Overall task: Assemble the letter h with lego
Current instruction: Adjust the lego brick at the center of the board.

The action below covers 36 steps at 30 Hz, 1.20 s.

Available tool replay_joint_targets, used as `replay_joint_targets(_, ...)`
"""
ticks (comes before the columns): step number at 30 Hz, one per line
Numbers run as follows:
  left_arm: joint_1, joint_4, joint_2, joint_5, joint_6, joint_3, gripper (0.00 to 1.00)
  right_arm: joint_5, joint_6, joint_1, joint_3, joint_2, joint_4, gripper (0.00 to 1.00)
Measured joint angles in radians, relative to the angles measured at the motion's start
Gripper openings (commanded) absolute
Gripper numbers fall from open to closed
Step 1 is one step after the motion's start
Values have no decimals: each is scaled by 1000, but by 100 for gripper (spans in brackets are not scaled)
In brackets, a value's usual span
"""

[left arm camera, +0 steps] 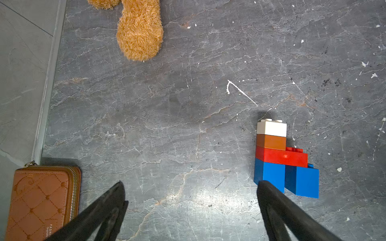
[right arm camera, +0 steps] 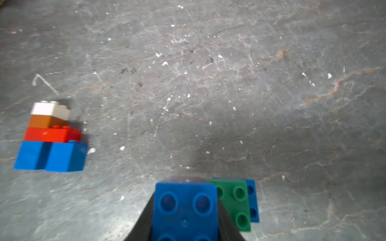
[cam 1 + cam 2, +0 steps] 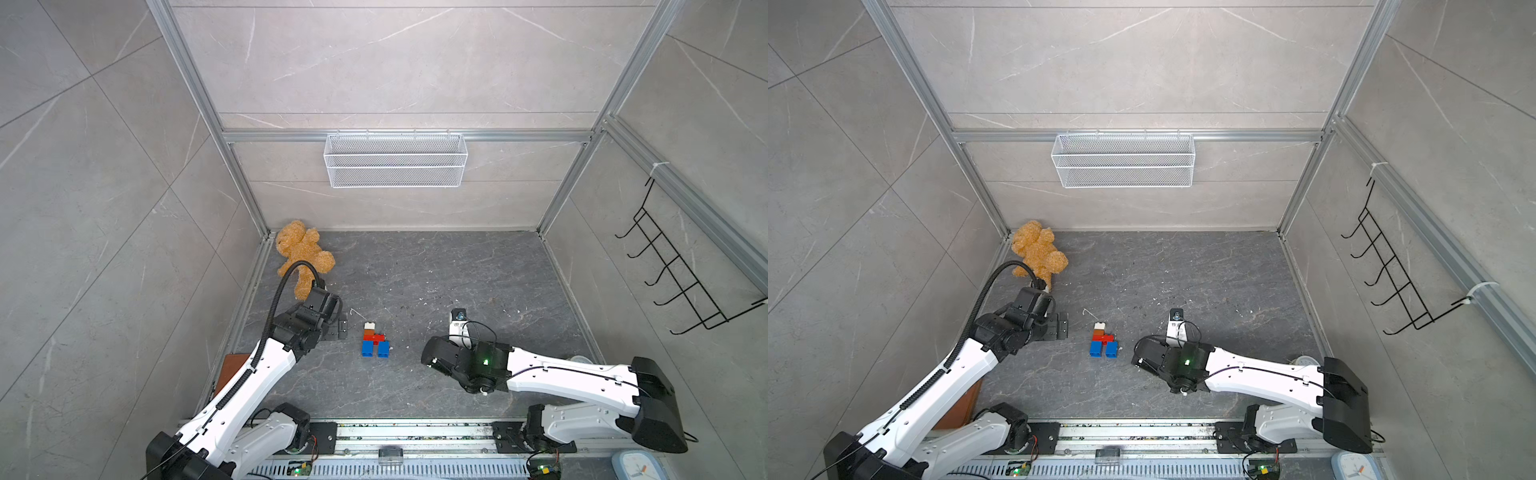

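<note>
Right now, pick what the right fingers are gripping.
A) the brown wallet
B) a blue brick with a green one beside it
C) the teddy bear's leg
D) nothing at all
B: in the right wrist view the right fingers are shut on the blue brick, with a green brick right beside it.

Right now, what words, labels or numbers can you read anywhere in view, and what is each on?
"FASHI": printed on the brown wallet, left wrist view; the rest of the word is hidden.
Smaller line beside it on the wallet: too small to read.
Clock face, in both top views: nothing legible.
Lego stack: no print visible.
</note>
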Motion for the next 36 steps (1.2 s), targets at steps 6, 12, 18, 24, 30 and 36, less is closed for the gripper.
replay_joint_targets(6,0,0,-7,-2,0,0,100,-66,-16,-14,228,84,-174,0)
replay_joint_targets(12,0,0,-10,-3,0,0,100,-211,-74,-98,302,171,-233,0)
replay_joint_targets(18,0,0,-30,-10,0,0,100,-402,-154,-213,360,252,-270,0)
replay_joint_targets(24,0,0,-29,-10,0,0,100,-565,-219,-282,460,353,-300,0)
replay_joint_targets(30,0,0,-29,-11,0,0,100,-689,-271,-367,543,436,-355,0)
replay_joint_targets(36,0,0,-24,-10,0,0,100,-803,-340,-439,644,577,-417,0)
